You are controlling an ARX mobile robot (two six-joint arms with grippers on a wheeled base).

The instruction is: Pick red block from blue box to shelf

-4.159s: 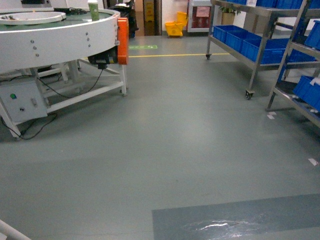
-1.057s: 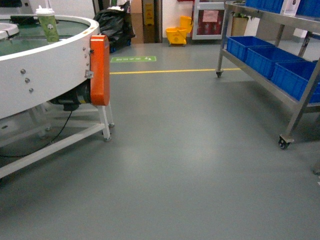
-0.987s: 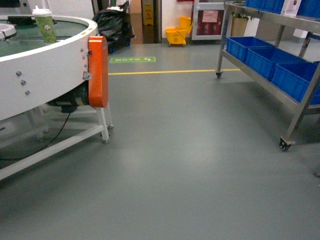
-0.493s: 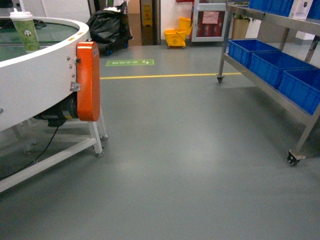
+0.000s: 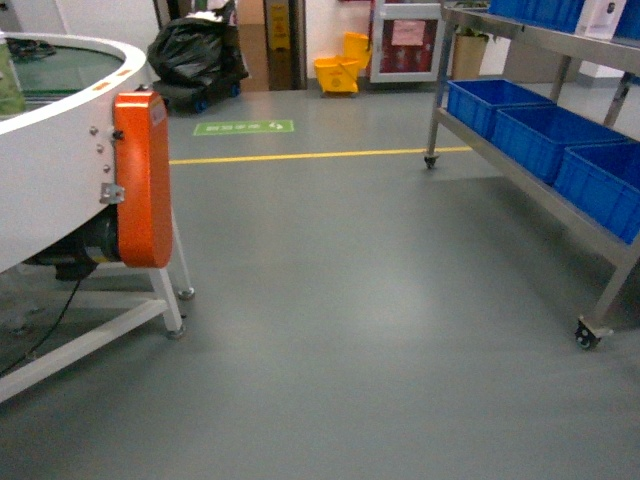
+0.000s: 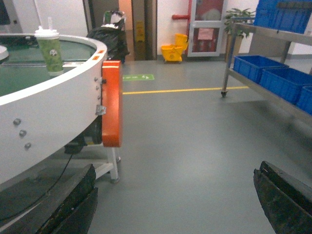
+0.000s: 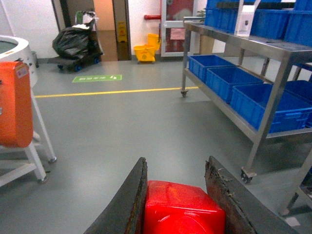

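In the right wrist view a glossy red block sits clamped between the two dark fingers of my right gripper, which is shut on it. My left gripper stands wide open over bare floor, holding nothing. The steel shelf runs along the right side in the head view, also seen as the shelf and the shelf, with royal-blue crates on its lower tier. The blue box is out of view. Neither gripper shows in the head view.
A round white conveyor table with an orange guard stands at the left; a green drink cup rests on it. A shelf caster sits at the right. A yellow floor line, a yellow mop bucket and black bags lie ahead.
The view has moved forward and turned right: the conveyor table has slid toward the left edge and the cup has almost left the head view, while the shelf has drawn closer.
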